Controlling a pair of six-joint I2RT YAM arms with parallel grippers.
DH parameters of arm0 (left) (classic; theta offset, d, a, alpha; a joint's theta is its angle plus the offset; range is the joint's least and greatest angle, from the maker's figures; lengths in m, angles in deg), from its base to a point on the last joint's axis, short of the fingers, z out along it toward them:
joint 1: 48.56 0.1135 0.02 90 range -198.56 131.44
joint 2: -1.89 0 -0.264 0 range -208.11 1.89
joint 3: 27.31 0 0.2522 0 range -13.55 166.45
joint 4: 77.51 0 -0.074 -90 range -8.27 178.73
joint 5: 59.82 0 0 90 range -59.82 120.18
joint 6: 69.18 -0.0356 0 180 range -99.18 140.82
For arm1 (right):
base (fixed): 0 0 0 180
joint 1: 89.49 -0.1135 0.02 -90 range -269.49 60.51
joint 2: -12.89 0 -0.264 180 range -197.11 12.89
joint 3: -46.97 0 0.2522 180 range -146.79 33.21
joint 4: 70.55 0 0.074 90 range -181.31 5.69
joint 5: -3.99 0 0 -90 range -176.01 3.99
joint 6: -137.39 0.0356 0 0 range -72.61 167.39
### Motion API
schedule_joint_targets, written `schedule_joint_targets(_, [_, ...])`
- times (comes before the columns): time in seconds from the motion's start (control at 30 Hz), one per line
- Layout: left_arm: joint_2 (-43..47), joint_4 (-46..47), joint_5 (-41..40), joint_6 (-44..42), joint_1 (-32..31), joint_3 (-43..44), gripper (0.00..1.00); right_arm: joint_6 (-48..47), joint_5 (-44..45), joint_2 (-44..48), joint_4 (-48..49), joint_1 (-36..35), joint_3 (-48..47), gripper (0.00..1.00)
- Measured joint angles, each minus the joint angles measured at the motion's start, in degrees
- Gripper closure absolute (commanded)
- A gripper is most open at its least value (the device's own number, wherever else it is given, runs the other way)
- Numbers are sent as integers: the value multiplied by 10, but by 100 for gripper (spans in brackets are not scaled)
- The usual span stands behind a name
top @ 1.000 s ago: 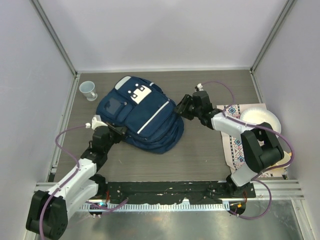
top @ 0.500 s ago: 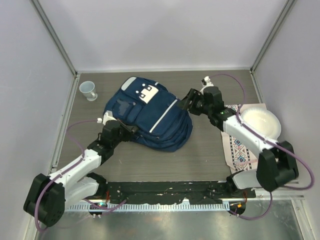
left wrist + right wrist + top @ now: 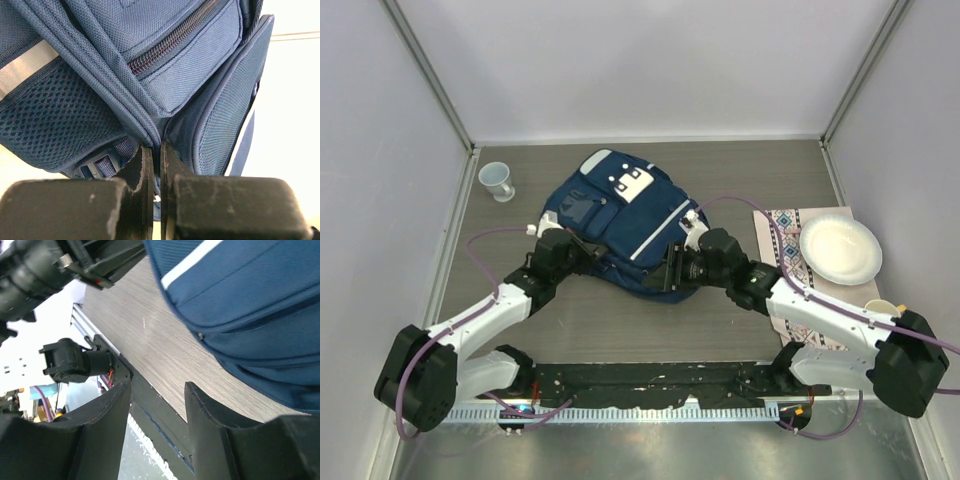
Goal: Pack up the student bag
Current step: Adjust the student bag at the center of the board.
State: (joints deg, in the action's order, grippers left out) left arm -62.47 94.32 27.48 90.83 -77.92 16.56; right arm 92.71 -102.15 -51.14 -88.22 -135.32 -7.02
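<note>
While the backpack [image 3: 620, 225] lies front side up in the middle of the desk [image 3: 720, 170], both arms reach in at its near edge, one on each side. The left fingers [image 3: 142, 170] are pressed together on a ridge of blue cloth where a side seam meets the mesh pocket. They pinch that fold and nothing else, which looks like an anchor grip meant to keep the soft bag from sliding or to lift one side of it.

The right fingers [image 3: 107, 430] are spread apart beside the bag's near right corner. Only bare desk shows between them, so they hold nothing. They sit well above the desk and close to the bulging edge, probably lined up to catch a zip pull or a flap, though no pull can be made out in the gap.

The zips in view look closed, so packing has likely not got past opening the bag. A cup [image 3: 497, 181] stands well apart at the far left and a plate [image 3: 840, 250] sits off to the right, both clear of the arms.
</note>
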Motion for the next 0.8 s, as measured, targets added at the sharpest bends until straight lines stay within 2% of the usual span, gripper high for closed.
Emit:
schedule_joint_targets(0.27, [12,-1,-3,-1,-6,0,86,33,54,-96,13,-1,0,48])
schedule_joint_targets(0.43, [24,-2,-2,-5,-8,0,85,32,101,-152,-11,-4,-33,48])
schedule_joint_targets(0.8, [24,41,1,4,-10,-25,82,-5,188,-190,-63,8,-97,46])
